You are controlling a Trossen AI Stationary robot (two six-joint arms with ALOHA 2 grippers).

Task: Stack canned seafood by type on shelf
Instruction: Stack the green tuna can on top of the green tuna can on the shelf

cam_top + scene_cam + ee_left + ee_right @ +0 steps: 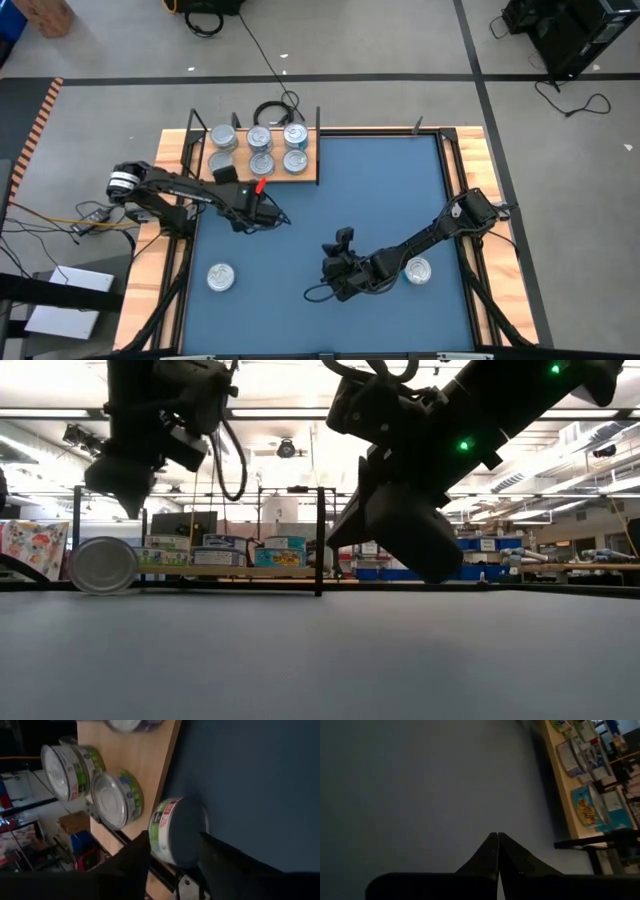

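The shelf [207, 168] is a light wooden board with black uprights at the mat's far left corner. It carries several silver tins [295, 161], which the left wrist view shows with green labels [107, 800]. My left gripper [262, 197] hovers at the shelf's near edge, partly open. My right gripper [345, 238] is shut and empty over the middle of the mat, its fingertips together [496, 836]. Two more tins rest on the mat, one near left [220, 277] and one under the right arm [417, 270]. My left gripper is above the green-and-red-labelled tin, not holding it. The tin [260, 185] stands on its edge by the shelf, with a dark flat face [189, 830] turned toward the wrist camera.
The blue mat [380, 180] covers the table, with wooden strips along both its sides. The low view shows the shelf's black upright [319, 540] and a tin [103, 565] on the mat. A cable coil [272, 110] lies behind the shelf. The right arm stretches across the mat's near right part.
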